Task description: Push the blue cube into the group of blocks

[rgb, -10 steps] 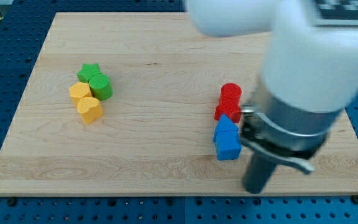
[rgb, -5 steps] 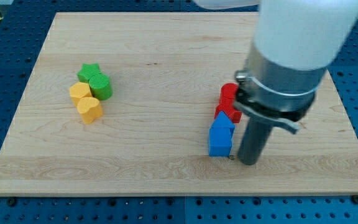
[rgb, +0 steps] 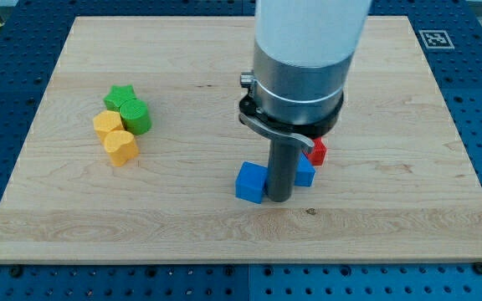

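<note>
A blue cube (rgb: pixel 250 182) lies on the wooden board (rgb: pixel 224 100) below the middle. My tip (rgb: pixel 279 198) stands right beside it, touching its right side. Behind the rod a second blue block (rgb: pixel 305 171) and a red block (rgb: pixel 317 151) show only in part, mostly hidden by the rod and the arm. At the view's left sits a group of blocks: a green star (rgb: pixel 121 96), a green cylinder (rgb: pixel 135 116), a yellow block (rgb: pixel 106 124) and a yellow heart-shaped block (rgb: pixel 121 147), all close together.
The arm's wide white and grey body (rgb: pixel 304 58) covers the board's upper middle. A black-and-white marker (rgb: pixel 435 38) sits at the board's top right corner. Blue perforated table surrounds the board.
My tip has swept left. The blue cube has slid left, away from the other blue block and the red ones. The arm now hides most of the red blocks.
</note>
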Robot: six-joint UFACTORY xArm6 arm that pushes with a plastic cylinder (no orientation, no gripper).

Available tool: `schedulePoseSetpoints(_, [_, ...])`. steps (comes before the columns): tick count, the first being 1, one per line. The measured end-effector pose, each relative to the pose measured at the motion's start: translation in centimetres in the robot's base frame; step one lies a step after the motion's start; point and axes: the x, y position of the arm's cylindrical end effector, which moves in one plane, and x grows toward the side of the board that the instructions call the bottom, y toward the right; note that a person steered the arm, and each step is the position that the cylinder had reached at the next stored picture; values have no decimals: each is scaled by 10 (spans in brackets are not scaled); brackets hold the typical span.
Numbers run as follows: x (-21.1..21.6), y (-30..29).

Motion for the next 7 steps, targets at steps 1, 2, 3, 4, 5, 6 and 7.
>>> schedulePoseSetpoints(1, [0,-3])
schedulePoseSetpoints(2, [0,-12])
schedulePoseSetpoints(3, [0,-29])
schedulePoseSetpoints(4, [0,-39])
schedulePoseSetpoints(5, [-6,-51])
schedulePoseSetpoints(6, [-13,-64])
schedulePoseSetpoints(7, [-10,-79])
